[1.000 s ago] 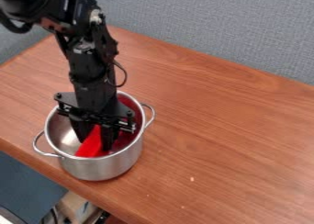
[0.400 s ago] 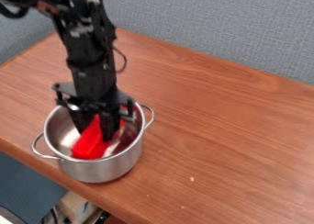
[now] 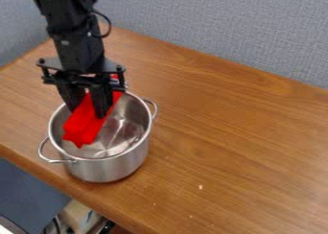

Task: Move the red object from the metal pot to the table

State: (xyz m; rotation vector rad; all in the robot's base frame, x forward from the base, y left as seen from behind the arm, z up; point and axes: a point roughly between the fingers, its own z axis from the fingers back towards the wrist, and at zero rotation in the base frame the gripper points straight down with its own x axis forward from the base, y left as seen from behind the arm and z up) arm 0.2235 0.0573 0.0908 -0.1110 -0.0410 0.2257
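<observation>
The red object [image 3: 87,123] hangs tilted from my gripper [image 3: 91,105], which is shut on its upper end. Its lower end is still over the left inside of the metal pot [image 3: 126,152]. The gripper points straight down above the pot's left rim. The pot is shiny, round and straight-sided, with loop handles at its rim. It stands near the front left edge of the brown wood-grain table [image 3: 231,113].
The table's rounded front edge [image 3: 153,214] runs close in front of the pot. A blue-grey wall [image 3: 244,27] stands behind the table. Bare tabletop stretches to the right of the pot and behind it.
My gripper has risen and shifted left, lifting the red object from the bottom of the pot up to about rim height.
</observation>
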